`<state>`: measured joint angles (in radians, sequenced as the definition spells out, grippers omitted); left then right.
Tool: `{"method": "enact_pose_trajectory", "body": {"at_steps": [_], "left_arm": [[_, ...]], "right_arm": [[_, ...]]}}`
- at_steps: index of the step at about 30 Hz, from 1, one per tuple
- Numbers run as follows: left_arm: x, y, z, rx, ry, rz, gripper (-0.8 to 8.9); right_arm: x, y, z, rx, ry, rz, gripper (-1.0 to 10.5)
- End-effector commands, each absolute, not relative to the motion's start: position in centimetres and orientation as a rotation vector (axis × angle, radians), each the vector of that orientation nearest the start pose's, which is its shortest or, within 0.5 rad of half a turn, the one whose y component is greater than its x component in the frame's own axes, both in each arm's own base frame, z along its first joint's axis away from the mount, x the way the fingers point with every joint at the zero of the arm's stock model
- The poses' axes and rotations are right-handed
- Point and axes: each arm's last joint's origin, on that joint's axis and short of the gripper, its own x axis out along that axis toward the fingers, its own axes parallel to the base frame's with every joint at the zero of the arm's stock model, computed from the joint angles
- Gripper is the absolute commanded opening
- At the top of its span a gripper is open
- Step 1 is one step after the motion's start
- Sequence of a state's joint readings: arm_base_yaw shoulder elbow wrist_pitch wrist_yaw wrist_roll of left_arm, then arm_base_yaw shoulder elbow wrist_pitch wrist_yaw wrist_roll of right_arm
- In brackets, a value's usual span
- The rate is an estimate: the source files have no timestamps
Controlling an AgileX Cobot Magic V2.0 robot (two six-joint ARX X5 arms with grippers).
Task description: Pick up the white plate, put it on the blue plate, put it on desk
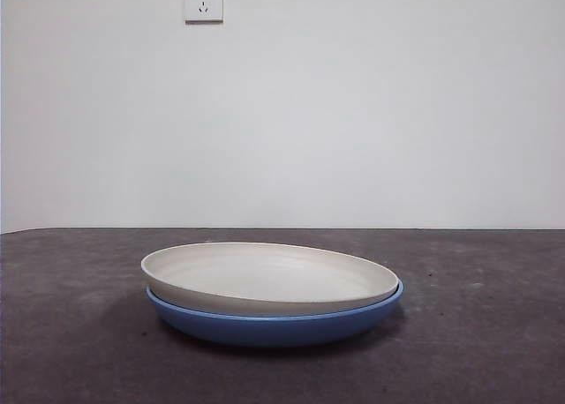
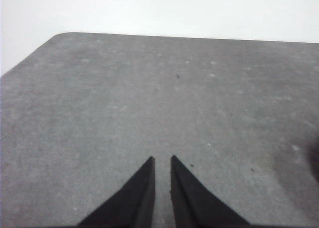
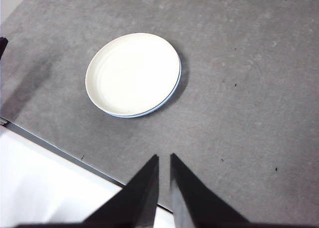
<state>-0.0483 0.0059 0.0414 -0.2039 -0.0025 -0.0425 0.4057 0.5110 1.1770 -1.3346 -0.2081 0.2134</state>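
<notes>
The white plate (image 1: 265,276) rests inside the blue plate (image 1: 274,326) at the middle of the desk (image 1: 477,333). From the right wrist view the white plate (image 3: 132,72) covers nearly all of the blue plate (image 3: 169,93), which shows only as a thin rim. My right gripper (image 3: 164,158) hangs high above the desk (image 3: 249,88), well clear of the stack, jaws nearly together and holding nothing. My left gripper (image 2: 162,159) is likewise nearly closed and empty over bare desk (image 2: 149,88); no plate shows in that view. Neither arm appears in the front view.
The desk's edge (image 3: 60,149) runs diagonally near my right gripper, with white floor beyond it. A rounded desk corner (image 2: 62,35) shows in the left wrist view. A white wall with a socket (image 1: 203,1) stands behind the desk.
</notes>
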Motion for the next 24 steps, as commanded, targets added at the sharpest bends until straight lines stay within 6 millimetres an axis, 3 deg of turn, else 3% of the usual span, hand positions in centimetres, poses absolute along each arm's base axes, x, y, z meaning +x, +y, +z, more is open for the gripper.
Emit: {"method": "enact_pose_trajectory", "body": {"at_steps": [1, 24], "left_arm": [[9.56, -0.37, 14.93, -0.038, 0.177, -0.032, 0.52], [9.56, -0.34, 14.92, -0.037, 0.180, -0.029, 0.52]], "right_arm": [[1.30, 1.22, 37.29, 0.130, 0.756, 0.517, 0.4], [1.30, 1.22, 37.29, 0.130, 0.756, 0.517, 0.4]]}}
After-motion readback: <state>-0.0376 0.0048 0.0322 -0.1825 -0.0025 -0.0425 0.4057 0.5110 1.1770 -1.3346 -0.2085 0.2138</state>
